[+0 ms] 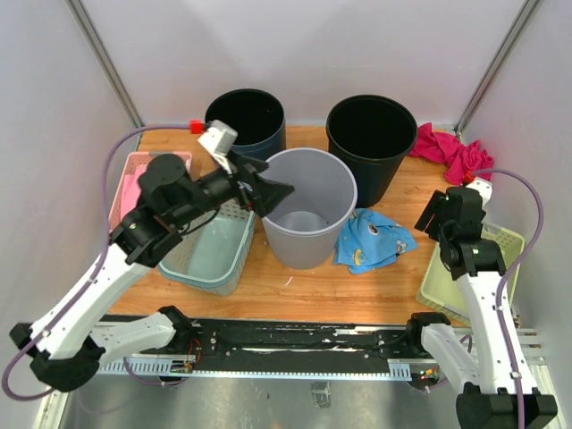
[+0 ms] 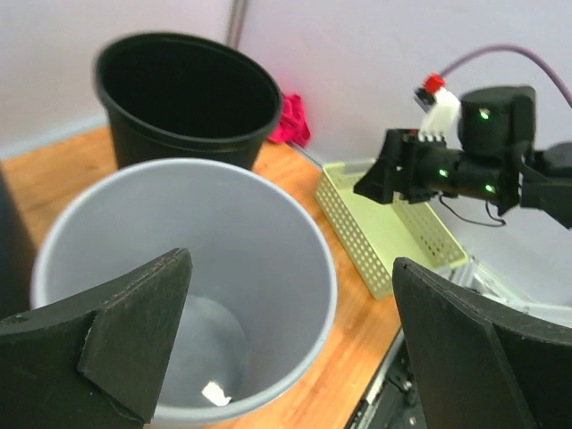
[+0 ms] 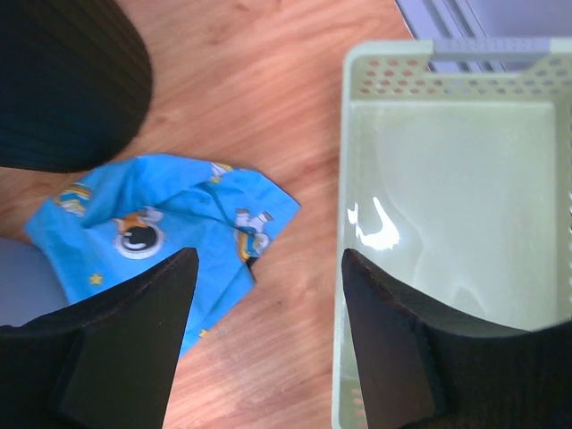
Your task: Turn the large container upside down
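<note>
Table (image 1: 295,288), read from the near edge outward.

- 7 o'clock: teal slatted basket (image 1: 210,255). The left arm passes over it.
- 4 o'clock: pale green perforated basket (image 1: 442,281), nothing visible in it. The right gripper (image 3: 268,259) is well above the table between this basket and the cloth. Its jaws are wide and hold nothing. It is moving, out of the way of the tipping.
- Just right of centre: blue cartoon-print cloth (image 1: 371,243), crumpled, against the bucket's foot at its 4 o'clock. It could drag or bunch if the bucket rolls that way.
- Centre: grey plastic bucket (image 1: 304,246), upright, mouth up, a small scrap on its floor. I take this for the large container, since the left arm is working it.
- Left gripper (image 1: 273,192) is above the bucket's 9 o'clock rim, jaws wide. In the wrist view one finger sits over the interior and the other outside, but both are still above the rim. They have not closed. A rim pinch there would give a lever for the tip.
- 9 o'clock: pink basket (image 1: 125,165).
- 11 and 1 o'clock: two black pots (image 1: 246,116) (image 1: 375,179), upright, close behind the bucket. There is little room to tip it backward.
- 2 o'clock corner: magenta cloth (image 1: 447,147).
</note>
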You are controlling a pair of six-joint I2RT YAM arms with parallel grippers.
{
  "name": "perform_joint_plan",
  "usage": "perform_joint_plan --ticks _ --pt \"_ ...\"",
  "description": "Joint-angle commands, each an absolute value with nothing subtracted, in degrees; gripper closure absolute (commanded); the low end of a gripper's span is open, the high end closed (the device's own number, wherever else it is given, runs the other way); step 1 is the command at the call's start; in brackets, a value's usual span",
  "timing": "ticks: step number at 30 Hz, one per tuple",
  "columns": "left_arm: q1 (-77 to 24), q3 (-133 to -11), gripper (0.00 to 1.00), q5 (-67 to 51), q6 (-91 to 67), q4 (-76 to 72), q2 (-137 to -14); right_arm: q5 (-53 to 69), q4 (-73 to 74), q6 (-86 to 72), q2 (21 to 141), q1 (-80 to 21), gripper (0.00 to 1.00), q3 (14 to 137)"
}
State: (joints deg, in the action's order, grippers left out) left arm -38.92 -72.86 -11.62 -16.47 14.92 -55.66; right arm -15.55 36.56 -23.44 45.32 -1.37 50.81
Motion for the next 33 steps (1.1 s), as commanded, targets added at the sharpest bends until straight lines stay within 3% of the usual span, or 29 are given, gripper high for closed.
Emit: perform_joint_plan --ticks 1,12,18,23,33 --pt "-43.0 -76.4 0.01 -10.0 -15.3 16.2 -60.7 -23.4 45.9 -28.6 50.8 -0.3 0.32 51.4" --pt "-43.6 -73.9 0.01 -17.2 -19.2 12.1 -61.9 -20.9 41.9 -30.5 58.8 4.1 0.42 43.9" --pt "-43.8 -72.1 0.01 -18.0 -20.1 10.3 -62.1 -13.6 36.4 -27.9 62.3 5.7 0.64 40.8" --pt "-43.9 -72.3 0.01 -17.5 -20.1 10.2 -61.8 -8.5 36.6 -27.7 62.7 5.7 0.97 42.1" --pt "-43.9 -75.0 0.01 -15.1 -18.5 13.8 -61.9 3.5 40.6 -31.6 53.9 5.8 0.99 52.2"
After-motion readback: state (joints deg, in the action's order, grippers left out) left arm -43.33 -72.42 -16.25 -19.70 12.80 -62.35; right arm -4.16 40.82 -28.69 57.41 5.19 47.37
